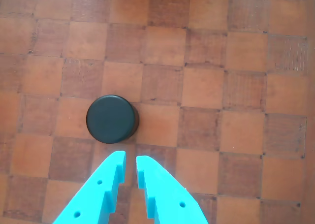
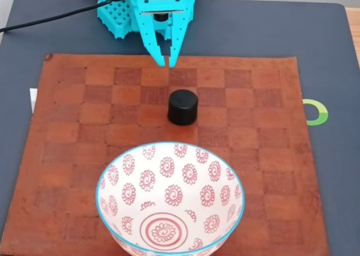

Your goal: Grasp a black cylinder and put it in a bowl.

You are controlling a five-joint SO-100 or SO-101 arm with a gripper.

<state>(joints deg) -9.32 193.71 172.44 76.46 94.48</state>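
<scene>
On the brown checkered mat (image 2: 84, 155) we see, in the wrist view, the black cylinder (image 1: 111, 118) standing left of centre, just beyond our turquoise pincer (image 1: 129, 164), whose tips are slightly parted and empty. Across the fixed view, the cylinder (image 2: 183, 107) sits between pincer (image 2: 167, 61) and bowl (image 2: 169, 202), touching neither.

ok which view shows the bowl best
The fixed view: the bowl sits at the bottom of the picture, its red flower pattern, centre rings and blue rim plain to see, though the frame edge cuts its lowest part. The wrist view looks at the black cap and the checkered mat instead.
</scene>
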